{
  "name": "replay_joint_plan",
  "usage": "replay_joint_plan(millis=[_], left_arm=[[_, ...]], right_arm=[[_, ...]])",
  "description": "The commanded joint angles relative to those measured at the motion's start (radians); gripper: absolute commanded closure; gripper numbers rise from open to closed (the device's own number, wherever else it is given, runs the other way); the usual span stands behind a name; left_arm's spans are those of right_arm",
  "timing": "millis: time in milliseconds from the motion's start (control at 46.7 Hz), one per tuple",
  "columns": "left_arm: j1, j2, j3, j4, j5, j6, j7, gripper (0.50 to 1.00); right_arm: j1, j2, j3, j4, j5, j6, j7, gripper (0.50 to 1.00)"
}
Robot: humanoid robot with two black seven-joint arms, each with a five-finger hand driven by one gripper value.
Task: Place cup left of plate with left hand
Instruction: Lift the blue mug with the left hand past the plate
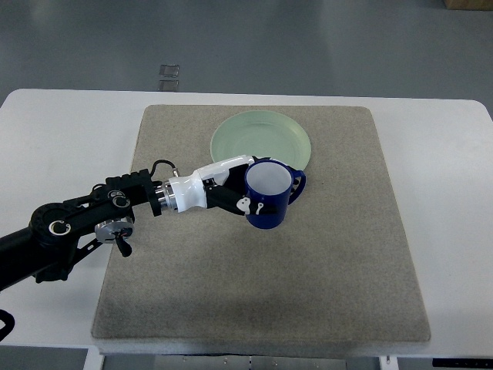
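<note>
The mat [262, 293] has free space to the left of the plate [262, 141], so I think the left hand [231, 189] must carry the cup [267, 202] there without tilting it and set it down flat before it lets go. The cup stands upright in front of the plate, near its front edge, handle to the right. The fingers are closed around its left side, and it sits at the tip of the hand.

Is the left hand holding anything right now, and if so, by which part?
Yes. The left hand grips the blue cup by its side wall, fingers wrapped around the body; the handle points away, toward the right, untouched.
</note>
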Motion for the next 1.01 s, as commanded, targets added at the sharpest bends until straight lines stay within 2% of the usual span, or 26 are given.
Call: replay_joint_plan(millis=[0,343,707,857,985], left_arm=[[-0.003,0.0,-0.049,0.0,0.0,0.019,0.0,0.742],[-0.009,0.017,-0.23,0.015,0.003,0.09,0.0,0.739],[-0.02,0.069,-0.303,0.196,-0.01,0.179,-0.009,0.737],[-0.01,0.08,-0.321,0.259,-0.013,0.171,-0.03,0.735],[-0.001,0.078,-0.321,0.265,-0.013,0.17,-0.053,0.735]], right_arm=[[0.0,0.0,0.0,0.0,0.0,0.0,0.0,0.568],[0.0,0.0,0.0,0.0,0.0,0.0,0.0,0.568],[0.0,0.0,0.0,0.0,0.0,0.0,0.0,0.568],[0.0,0.0,0.0,0.0,0.0,0.0,0.0,0.568],[0.0,0.0,0.0,0.0,0.0,0.0,0.0,0.568]])
